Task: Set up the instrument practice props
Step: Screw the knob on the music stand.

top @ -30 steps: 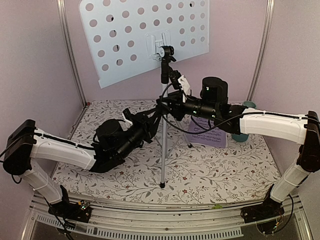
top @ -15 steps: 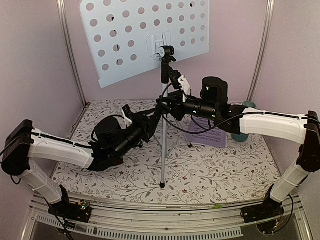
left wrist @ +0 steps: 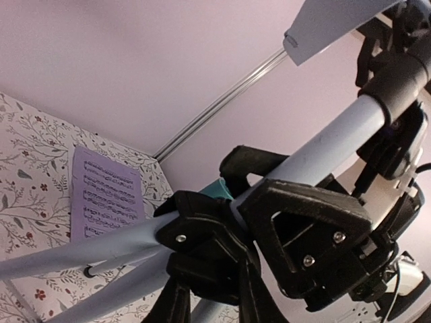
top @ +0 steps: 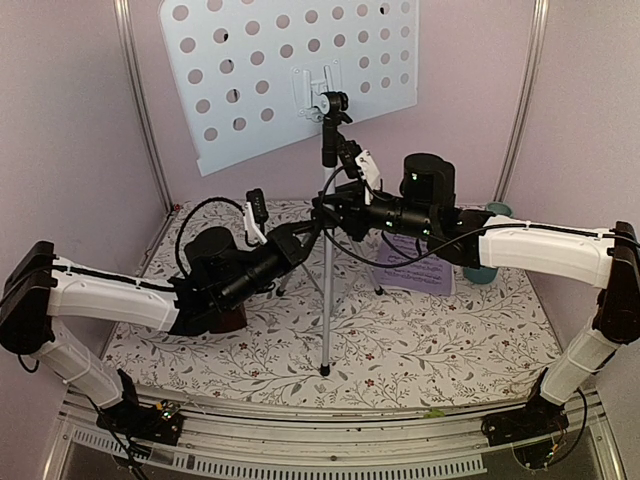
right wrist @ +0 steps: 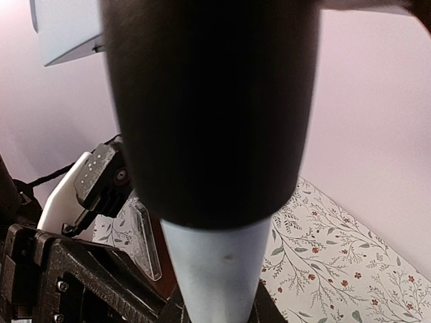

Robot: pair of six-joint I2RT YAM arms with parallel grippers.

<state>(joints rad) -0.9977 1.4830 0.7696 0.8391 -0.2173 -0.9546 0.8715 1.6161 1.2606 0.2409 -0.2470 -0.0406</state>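
L tool (top: 305, 232) & R tool (top: 328, 212) both clench music stand (top: 285, 100) pole; its legs well inside mat (top: 450, 350) edges.

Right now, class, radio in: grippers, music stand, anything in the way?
Left gripper, right gripper both shut on music stand. Stand upright on tripod. Sheet music flat on table by its legs.

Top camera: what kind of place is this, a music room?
Probably a robot test booth, not a real music room: plain lilac walls, robot arms bolted at the table edge, a music stand and sheet music as props.
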